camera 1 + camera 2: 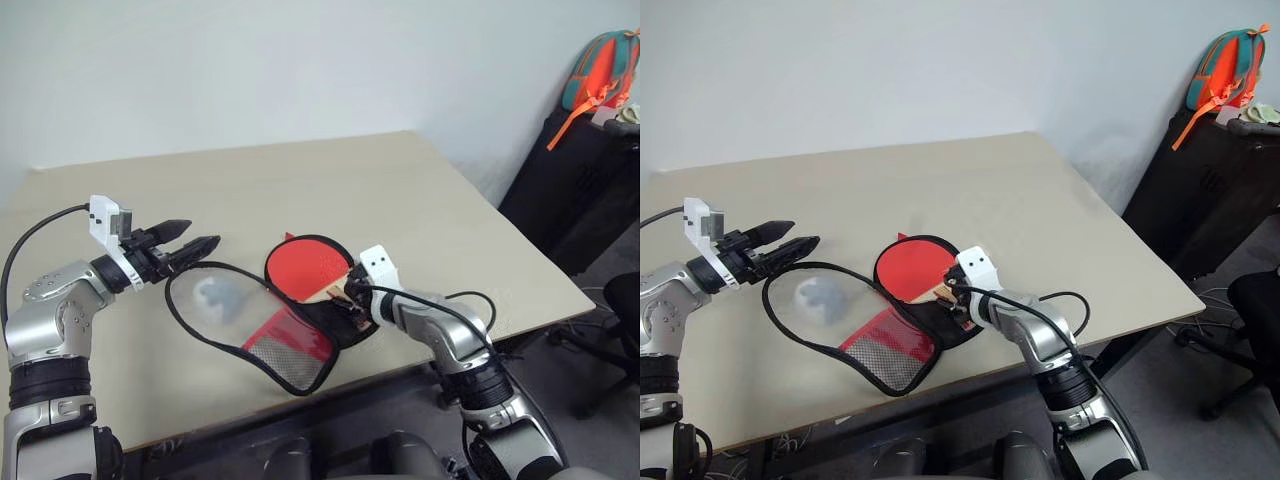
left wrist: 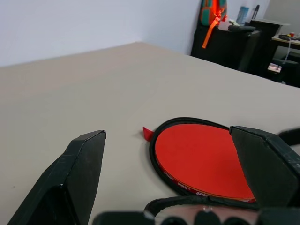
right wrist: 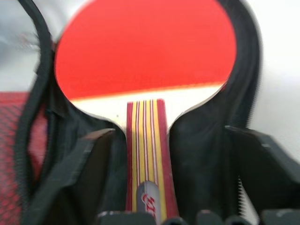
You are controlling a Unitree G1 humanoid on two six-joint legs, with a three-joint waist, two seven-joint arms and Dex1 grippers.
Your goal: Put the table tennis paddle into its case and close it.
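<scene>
Paddle (image 3: 146, 61) lies in open case (image 1: 330, 325), handle between spread fingers of right gripper (image 3: 171, 154), released. Left gripper (image 1: 190, 243) open, empty, near flap (image 1: 262, 335) edge. Risk: retreating fingers snag handle, drag paddle out; flap may catch when folded.

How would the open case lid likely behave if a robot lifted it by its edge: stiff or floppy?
Probably floppy: the case is thin fabric, its mesh-pocket lid lying spread and slightly rumpled on the table. Likely light. It may sag or fold rather than swing over the table tennis paddle neatly.
</scene>
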